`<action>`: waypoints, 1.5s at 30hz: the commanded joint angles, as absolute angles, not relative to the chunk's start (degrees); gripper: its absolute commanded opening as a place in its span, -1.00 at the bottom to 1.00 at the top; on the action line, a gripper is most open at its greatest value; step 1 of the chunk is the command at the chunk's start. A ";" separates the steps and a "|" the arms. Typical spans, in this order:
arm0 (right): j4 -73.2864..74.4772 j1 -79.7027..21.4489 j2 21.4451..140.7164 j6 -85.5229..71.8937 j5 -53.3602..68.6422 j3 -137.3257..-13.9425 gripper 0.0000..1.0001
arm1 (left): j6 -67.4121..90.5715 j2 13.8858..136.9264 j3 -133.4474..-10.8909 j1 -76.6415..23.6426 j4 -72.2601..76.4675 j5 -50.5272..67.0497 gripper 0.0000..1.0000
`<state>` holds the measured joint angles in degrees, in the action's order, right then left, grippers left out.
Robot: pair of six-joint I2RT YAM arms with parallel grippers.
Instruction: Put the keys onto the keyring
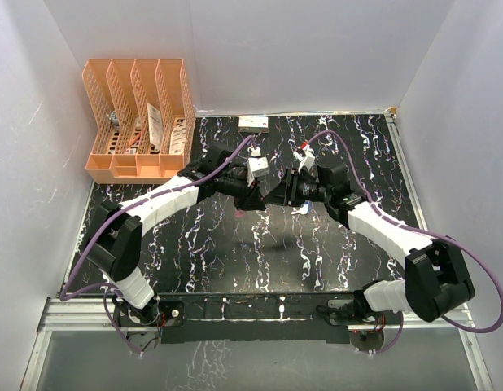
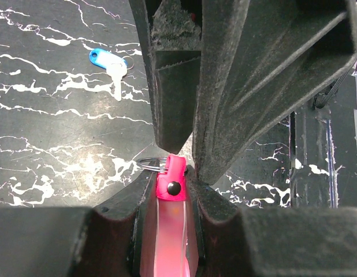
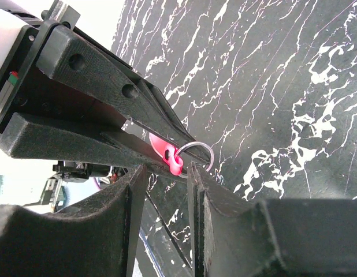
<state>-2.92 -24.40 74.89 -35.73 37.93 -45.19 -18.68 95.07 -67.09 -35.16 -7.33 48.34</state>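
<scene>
My left gripper (image 2: 170, 180) is shut on the keyring's pink-red strap (image 2: 170, 187), just behind its black snap. The thin metal ring (image 2: 149, 163) sticks out past the fingertips toward my right gripper. My right gripper (image 3: 164, 169) faces it tip to tip. Its jaws stand apart, with the strap's end (image 3: 174, 163) and the ring (image 3: 199, 154) just off their mouth. Both grippers meet above the middle of the table (image 1: 264, 195). The keys (image 2: 112, 64), whitish with a bright blue tag, lie on the black marbled table, apart from both grippers.
An orange file organiser (image 1: 137, 122) stands at the back left and a small white box (image 1: 253, 123) at the back wall. Purple cables (image 1: 349, 159) run along both arms. White walls close in the table (image 1: 235, 252) on three sides.
</scene>
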 commanded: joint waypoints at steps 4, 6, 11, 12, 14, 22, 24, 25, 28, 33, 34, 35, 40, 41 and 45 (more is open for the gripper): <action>-9.68 -24.96 75.62 -39.95 38.25 -44.22 -0.35 | -18.29 92.11 -66.90 -35.60 -2.62 50.01 -1.00; -10.33 -24.92 75.91 -40.86 38.12 -44.12 -0.35 | -18.04 91.58 -66.28 -35.61 -1.67 49.94 -1.00; -11.31 -24.96 76.82 -42.80 37.86 -44.28 -0.35 | -18.02 91.25 -65.84 -35.60 -1.10 49.46 -1.00; -11.41 -24.96 76.96 -43.07 37.88 -44.30 -0.35 | -18.02 91.18 -65.83 -35.62 -1.07 49.36 -1.00; -11.58 -24.96 77.23 -43.51 37.75 -44.30 -0.35 | -17.93 91.08 -65.69 -35.60 -0.84 49.24 -1.00; -12.21 -24.95 78.10 -45.17 37.18 -44.62 -0.36 | -17.82 90.32 -64.79 -35.68 0.30 48.44 -1.00; -12.44 -24.96 78.43 -45.66 37.05 -44.73 -0.36 | -17.84 90.15 -64.58 -35.68 0.48 48.28 -1.00; -12.65 -24.96 78.54 -45.96 37.01 -44.78 -0.36 | -17.84 89.91 -64.38 -35.68 0.75 48.27 -1.00; -13.34 -24.95 78.84 -47.15 36.46 -44.82 -0.37 | -17.80 89.38 -63.71 -35.68 1.51 48.21 -1.00; -14.21 -24.95 79.63 -48.26 36.18 -45.17 -0.37 | -17.84 88.74 -63.08 -35.79 2.20 48.37 -1.00; -14.30 -24.96 79.82 -48.41 36.13 -45.18 -0.37 | -17.72 88.50 -62.84 -35.77 2.66 48.44 -1.00; -14.37 -24.95 79.88 -48.43 35.98 -45.18 -0.37 | -17.51 88.33 -62.53 -35.77 2.99 48.41 -1.00; -15.43 -24.77 79.47 -49.73 34.93 -45.13 -0.35 | -17.49 87.77 -61.85 -35.88 3.12 48.34 -1.00; -15.62 -24.65 79.39 -49.99 34.90 -45.17 -0.35 | -17.53 87.70 -61.79 -35.87 3.08 48.34 -1.00; -15.83 -24.39 79.06 -50.14 34.32 -45.50 -0.33 | -17.49 87.68 -61.72 -35.86 2.91 48.56 -1.00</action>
<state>-11.00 -24.25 79.55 -49.06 35.83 -44.12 -17.78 91.72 -61.69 -34.74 0.82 44.42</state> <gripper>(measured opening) 0.330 0.192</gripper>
